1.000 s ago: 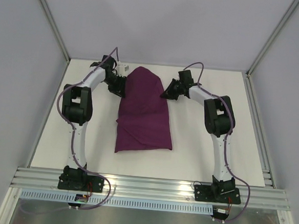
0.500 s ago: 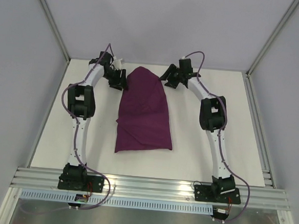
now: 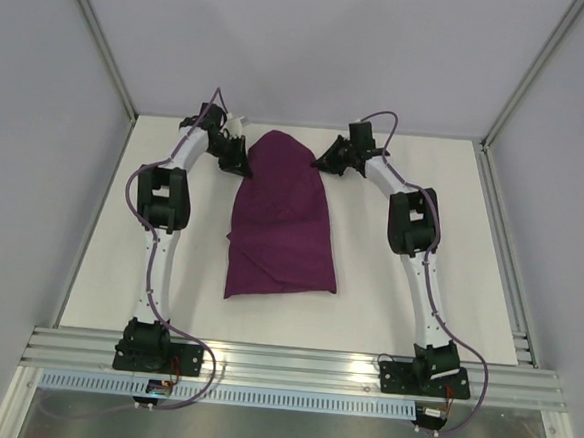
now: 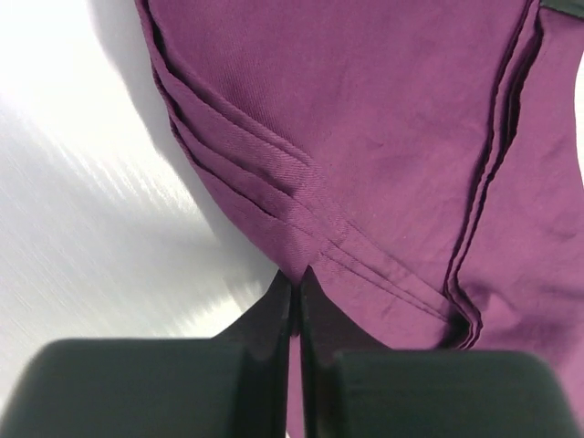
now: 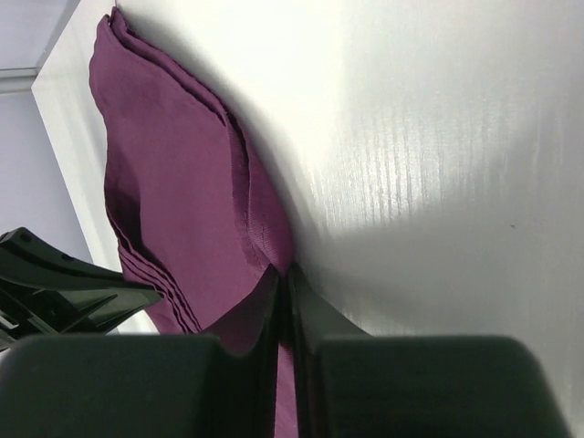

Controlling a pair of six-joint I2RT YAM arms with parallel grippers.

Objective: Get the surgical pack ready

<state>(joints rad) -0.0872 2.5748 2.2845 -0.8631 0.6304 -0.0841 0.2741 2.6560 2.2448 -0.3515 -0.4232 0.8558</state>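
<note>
Bright, even light from above. Wrist views show white glare on the glossy white tabletop, soft shadow beside the folded plum-purple fabric drape, and blurred black gripper fingers.

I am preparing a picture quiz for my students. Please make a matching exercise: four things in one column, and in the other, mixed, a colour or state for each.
Things:
1. surgical pack
2. left gripper
3. right gripper
4. table

Colour or state:
a. white
b. shut on the pack's left edge
c. purple
d. shut on the pack's right edge

Pairs: 1-c, 2-b, 3-d, 4-a
</note>
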